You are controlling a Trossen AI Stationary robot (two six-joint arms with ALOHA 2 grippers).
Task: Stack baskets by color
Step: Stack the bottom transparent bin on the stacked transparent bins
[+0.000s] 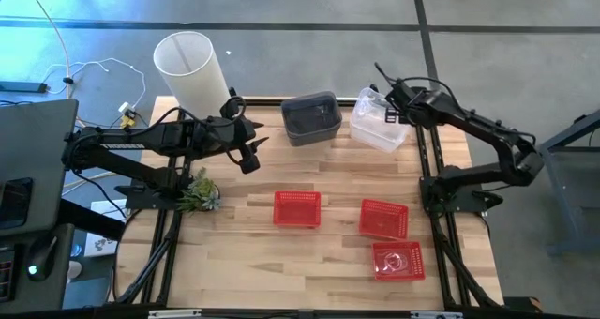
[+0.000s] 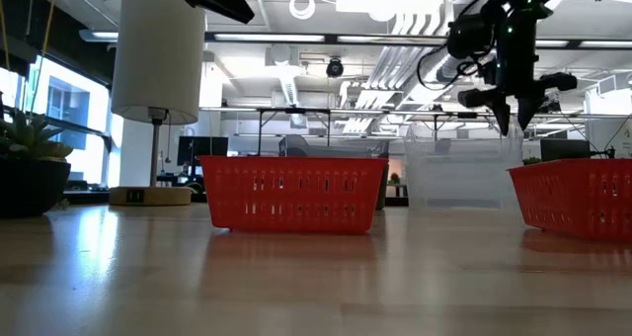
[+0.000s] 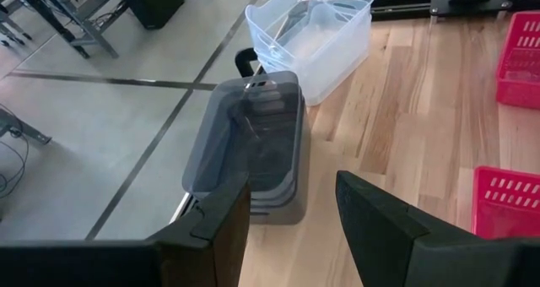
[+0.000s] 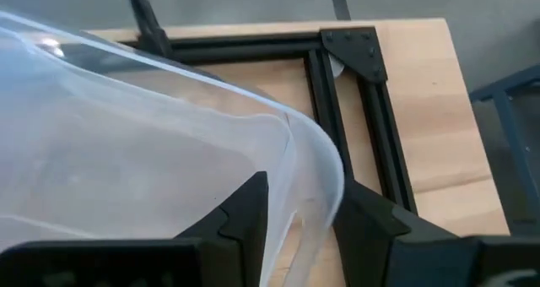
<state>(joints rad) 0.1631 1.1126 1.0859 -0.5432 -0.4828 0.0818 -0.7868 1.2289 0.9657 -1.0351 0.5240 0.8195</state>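
A nested stack of dark grey baskets [image 1: 311, 117] [image 3: 261, 143] stands on its base at the table's far edge. Right of it stand the clear baskets [image 1: 377, 124] [image 3: 312, 34], nested. Three red mesh baskets [image 1: 297, 208] [image 1: 384, 219] [image 1: 397, 260] sit apart on the near half. My right gripper [image 1: 394, 110] [image 4: 299, 224] is open over the clear baskets' far right corner, one finger on either side of the wall. My left gripper [image 1: 249, 159] [image 3: 291, 211] hangs open above the table, left of the grey stack, with nothing between its fingers. My right gripper stands astride the clear basket's corner wall [image 4: 310, 181], one finger inside [image 4: 245, 215] and one outside [image 4: 367, 224], slanting down from above. Whether either finger touches the wall I cannot tell. The basket rests in its stack on the table.
A tall white lamp [image 1: 192, 68] stands at the far left corner and a small green plant [image 1: 199, 192] at the left edge. Black frame rails [image 4: 337, 76] run along the table's right side. Bare wood lies between the grey stack and the red baskets.
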